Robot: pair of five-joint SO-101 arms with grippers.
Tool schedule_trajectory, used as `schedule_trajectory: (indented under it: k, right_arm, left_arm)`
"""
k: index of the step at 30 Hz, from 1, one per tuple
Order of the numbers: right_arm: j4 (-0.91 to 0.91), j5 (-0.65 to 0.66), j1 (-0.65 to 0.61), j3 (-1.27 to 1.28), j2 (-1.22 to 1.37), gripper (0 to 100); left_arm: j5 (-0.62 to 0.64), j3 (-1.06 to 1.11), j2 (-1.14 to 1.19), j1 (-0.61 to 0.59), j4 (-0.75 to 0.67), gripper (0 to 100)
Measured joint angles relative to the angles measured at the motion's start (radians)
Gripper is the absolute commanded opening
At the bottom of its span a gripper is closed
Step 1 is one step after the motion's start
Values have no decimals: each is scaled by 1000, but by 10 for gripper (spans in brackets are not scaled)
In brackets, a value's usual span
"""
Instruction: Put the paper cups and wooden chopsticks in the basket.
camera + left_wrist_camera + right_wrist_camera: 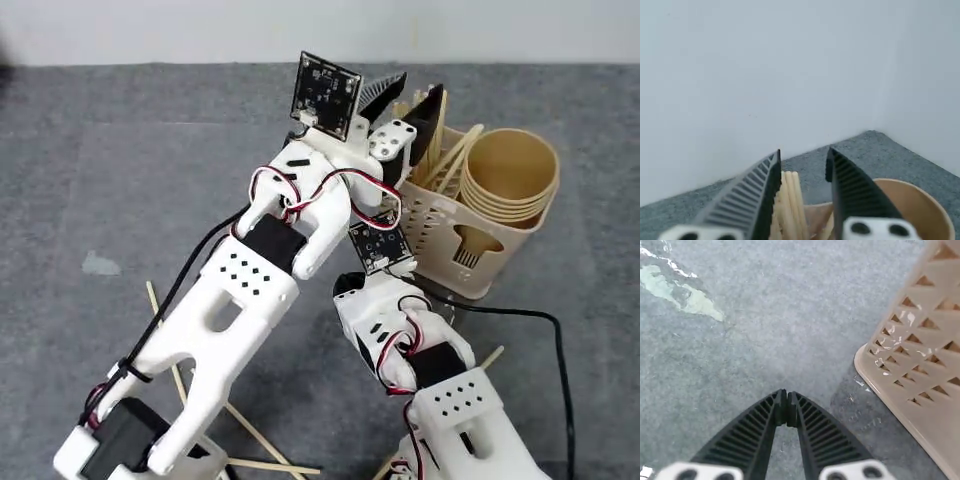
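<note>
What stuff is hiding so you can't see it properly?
- High view: the white left arm covers parts of the loose wooden chopsticks.
- Left wrist view: the open black left claw blocks the stacked tan paper cups.
- Right wrist view: the picture edge cuts off the beige plastic basket.

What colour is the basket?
The basket is beige with triangular cut-outs, clearest in the right wrist view.

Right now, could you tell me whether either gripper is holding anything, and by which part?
Nothing is held. The left gripper stands open above the wooden chopsticks in the beige plastic basket; the right gripper is shut on nothing.
</note>
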Motion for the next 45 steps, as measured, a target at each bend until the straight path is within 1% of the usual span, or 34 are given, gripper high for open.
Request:
schedule_trajectory:
  k: [3, 5, 9, 11, 12, 14, 17, 19, 25, 28, 32, 39, 41, 43, 45]
  right_arm:
    - [0, 0, 0, 0, 0, 8]
    - [0, 0, 0, 0, 0, 8]
    - [0, 0, 0, 0, 0, 8]
    - [0, 0, 0, 0, 0, 8]
    - [0, 0, 0, 0, 0, 8]
    - [0, 0, 0, 0, 0, 8]
    - [0, 0, 0, 0, 0, 8]
    - [0, 0, 0, 0, 0, 8]
    - [0, -31, 0, 0, 0, 8]
    - [0, -34, 0, 0, 0, 8]
    - [0, -34, 0, 0, 0, 8]
    - [0, -34, 0, 0, 0, 8]
    - [0, -34, 0, 0, 0, 8]
    - [0, -34, 0, 0, 0, 8]
    - [0, -34, 0, 0, 0, 8]
  left_arm:
    - [2, 2, -46, -14, 11, 122]
    - [2, 2, -106, -17, 52, 91]
    - [2, 2, -229, -52, 203, 10]
    - [2, 2, -281, -87, 302, 15]
    - [11, 2, -305, -110, 356, 15]
    - [69, 2, -348, -166, 465, 15]
    - [158, 2, -400, -267, 634, 15]
    - [189, 2, -422, -341, 736, 15]
    - [209, 3, -433, -539, 1059, 15]
    - [209, 69, -437, -623, 1185, 15]
    - [175, 249, -437, -689, 1218, 15]
    - [117, 506, -437, -724, 1221, 28]
    - [97, 572, -437, -718, 1204, 73]
    - [100, 638, -437, -723, 1175, 133]
    - [98, 695, -437, -721, 1146, 171]
